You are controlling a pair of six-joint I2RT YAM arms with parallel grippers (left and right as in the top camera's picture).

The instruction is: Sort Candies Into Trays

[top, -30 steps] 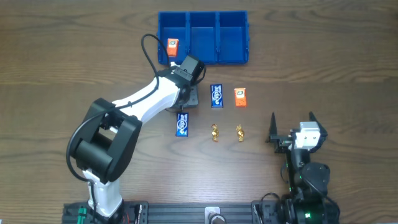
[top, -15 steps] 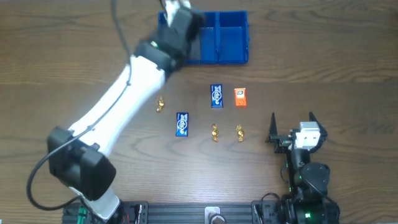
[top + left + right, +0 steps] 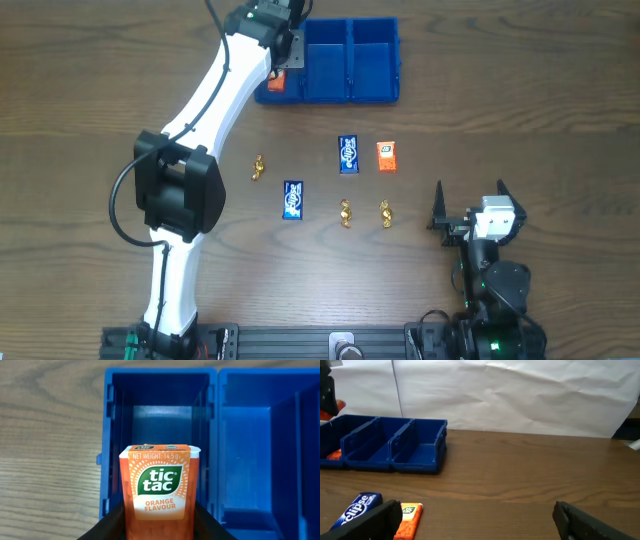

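My left gripper [image 3: 160, 519] is shut on an orange mint box [image 3: 161, 487], held upright over the left compartment of the blue three-part tray [image 3: 160, 380]. In the top view that gripper [image 3: 284, 45] is at the tray's [image 3: 375, 95] left end, where another orange box [image 3: 277, 82] lies inside. On the table are two blue gum packs [image 3: 348, 153] [image 3: 293, 199], an orange box [image 3: 386, 155] and three gold-wrapped candies [image 3: 258, 167] [image 3: 345, 212] [image 3: 385, 211]. My right gripper [image 3: 469, 202] stands open near the front right, apart from all of them.
The right wrist view looks across the table at a blue gum pack [image 3: 357, 507], an orange box [image 3: 409, 512] and the tray [image 3: 395, 442], with a white sheet behind. The tray's middle and right compartments hold nothing. Bare wood surrounds the candies.
My left arm swung from the middle of the table up to the tray's left compartment, uncovering a gold candy on the left. The right arm stayed still.
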